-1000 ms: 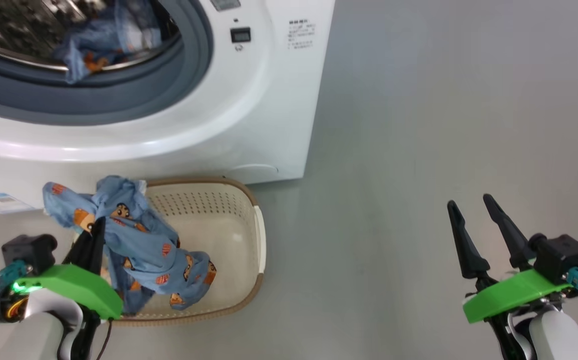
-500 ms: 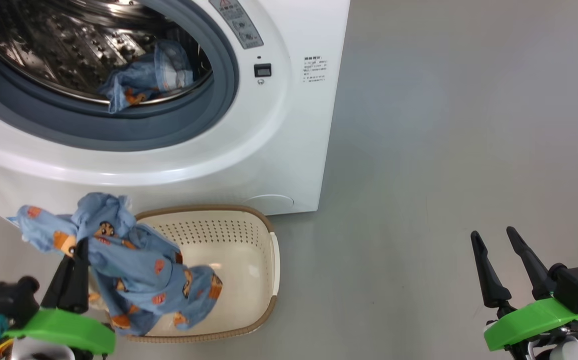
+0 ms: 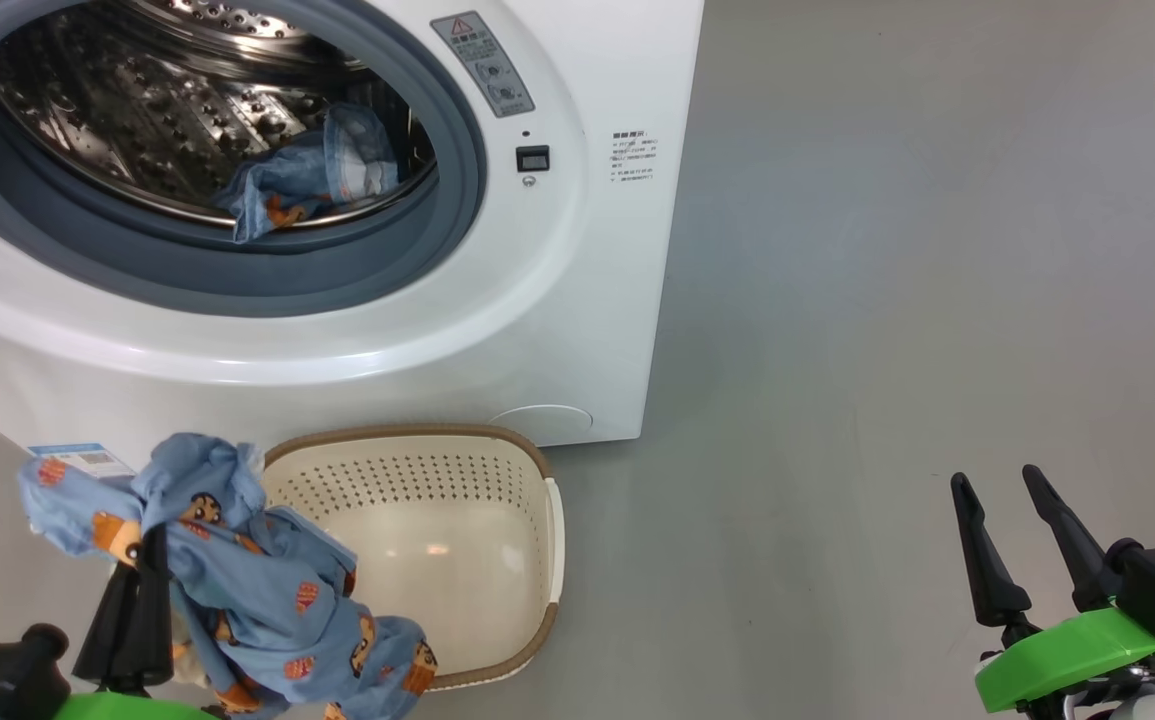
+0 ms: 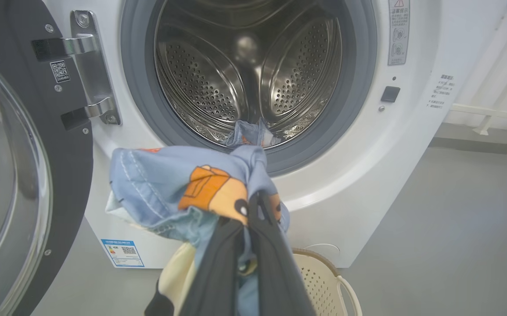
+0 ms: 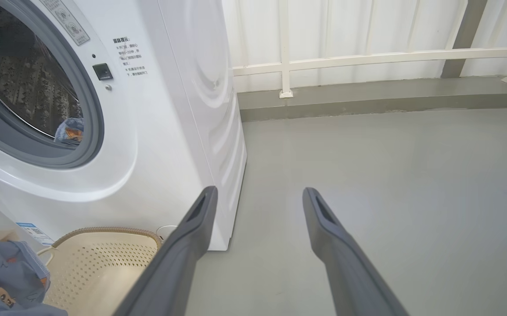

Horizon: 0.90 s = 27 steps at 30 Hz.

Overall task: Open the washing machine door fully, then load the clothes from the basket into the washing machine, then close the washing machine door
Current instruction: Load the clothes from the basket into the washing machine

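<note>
The white washing machine (image 3: pixel 577 300) stands with its mouth open. Its black-rimmed door (image 4: pixel 20 175) is swung wide to the left on its hinge. One blue printed garment (image 3: pixel 312 180) lies on the drum's front lip. My left gripper (image 3: pixel 150 552) is shut on a bundle of blue clothes (image 3: pixel 257 590) with cream cloth under it, hanging over the cream basket's (image 3: pixel 417 480) left front corner. In the left wrist view the bundle (image 4: pixel 178 188) hangs in front of the machine, below the drum mouth. My right gripper (image 3: pixel 994 478) is open over bare floor.
The basket's bottom shows bare, and it sits on the grey floor against the machine's front. A blue label (image 3: pixel 77 460) marks the machine's lower left corner. A white railing (image 5: pixel 367 61) and a low kerb run behind the machine to the right.
The head camera has tilted up, showing more of the drum. My left gripper has lifted the blue bundle up out of the basket. The right gripper stays open.
</note>
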Motion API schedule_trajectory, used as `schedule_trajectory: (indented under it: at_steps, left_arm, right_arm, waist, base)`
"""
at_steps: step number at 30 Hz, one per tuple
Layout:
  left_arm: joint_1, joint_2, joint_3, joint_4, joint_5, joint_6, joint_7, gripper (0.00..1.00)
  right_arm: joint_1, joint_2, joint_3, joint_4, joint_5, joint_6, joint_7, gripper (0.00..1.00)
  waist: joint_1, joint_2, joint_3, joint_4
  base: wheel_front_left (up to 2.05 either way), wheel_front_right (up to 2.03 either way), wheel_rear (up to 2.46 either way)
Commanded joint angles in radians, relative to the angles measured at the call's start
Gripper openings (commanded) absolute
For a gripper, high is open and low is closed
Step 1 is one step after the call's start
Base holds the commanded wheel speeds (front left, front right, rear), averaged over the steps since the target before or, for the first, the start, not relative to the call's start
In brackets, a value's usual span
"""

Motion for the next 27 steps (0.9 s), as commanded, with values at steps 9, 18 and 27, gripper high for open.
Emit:
schedule_trajectory:
  at_steps: [9,18,27]
  left_arm:
    - [-0.055,0.012,0.035,-0.031,-0.012,-0.001,-0.014,0.00]
    - [-0.296,0.075,0.028,0.019,-0.039,-0.001,-0.014,0.00]
    - [-0.648,0.180,-0.045,0.217,-0.097,-0.001,-0.014,0.00]
  right_arm:
    - [0.005,-0.007,0.023,-0.032,0.000,0.002,-0.007,1.00]
    - [-0.039,0.014,0.033,-0.043,-0.004,0.002,-0.007,1.00]
    - [-0.120,0.055,0.049,-0.052,-0.011,0.002,-0.007,1.00]
  waist:
    - [0.0000,0.0000,0.026,-0.007]
    - [0.0000,0.0000,0.138,-0.033]
    - [0.0000,0.0000,0.285,-0.089]
  base:
    - [0.00,0.00,0.00]
    - [0.00,0.00,0.00]
    - [0.00,0.00,0.00]
